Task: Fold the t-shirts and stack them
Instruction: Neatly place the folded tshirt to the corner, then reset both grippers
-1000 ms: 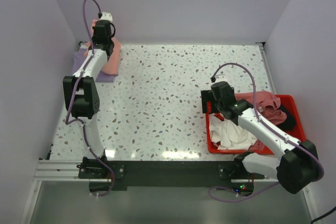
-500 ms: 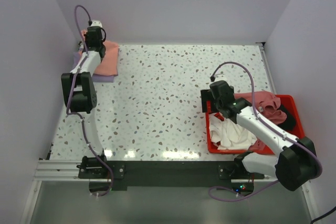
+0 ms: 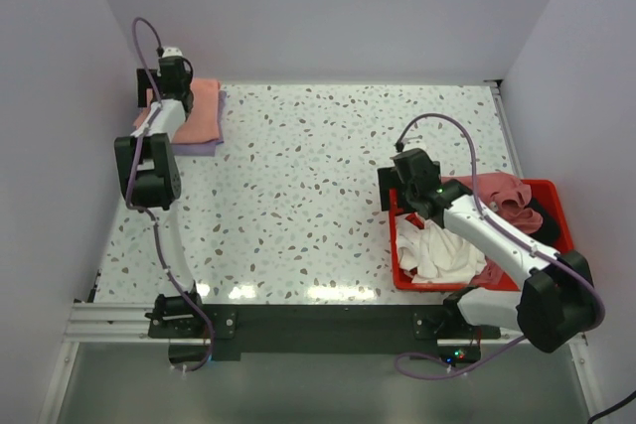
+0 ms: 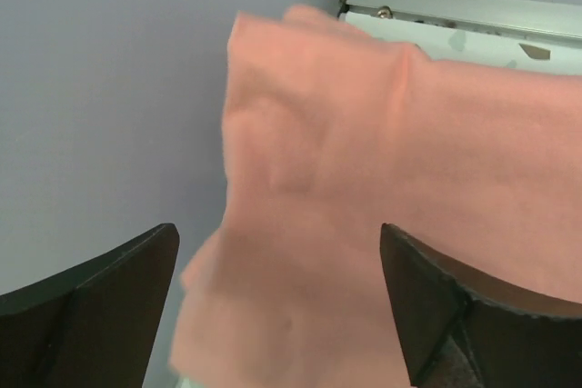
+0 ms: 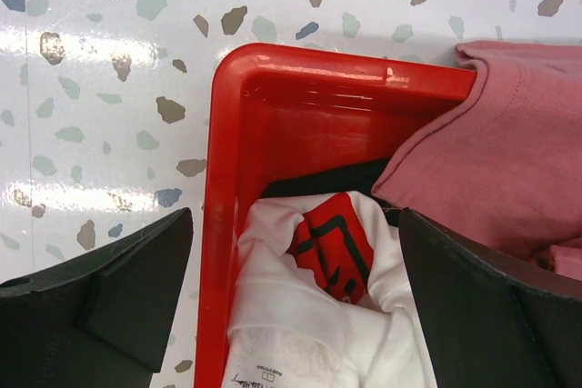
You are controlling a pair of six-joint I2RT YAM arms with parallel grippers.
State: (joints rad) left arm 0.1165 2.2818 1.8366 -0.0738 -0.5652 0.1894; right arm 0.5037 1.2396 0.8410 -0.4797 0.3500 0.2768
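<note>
The t-shirts are found in two places on the speckled counter [image 3: 318, 176]. A salmon-pink tee [image 3: 202, 111] is laid folded in the far left corner. It is stacked on a lavender tee [image 3: 199, 148], of which only the near and right edges are seen. The remaining tees are heaped in a red bin [image 3: 545, 186] at the near right. There a white tee [image 3: 432, 255] is bunched at the left end. A dusty pink tee [image 3: 502, 196] is draped over the far rim, and a black tee [image 3: 540, 217] is partly seen beside it.

The left gripper [image 3: 157, 91] is held over the far left edge of the folded stack. In the left wrist view its fingers [image 4: 109, 288] are spread wide, and the salmon-pink tee [image 4: 382, 179] is seen between and beyond them. The near edge of the cloth is blurred, and nothing is seen to be clasped.

The right gripper [image 3: 390, 196] is poised above the far left corner of the bin. In the right wrist view its fingers [image 5: 118, 288] are parted to their fullest and nothing is held. The bin's corner [image 5: 223, 134] is framed between them, with the white tee [image 5: 264, 279], bearing a red print, just inside it. The dusty pink tee [image 5: 491, 152] is seen hanging over the rim to the right.
</note>
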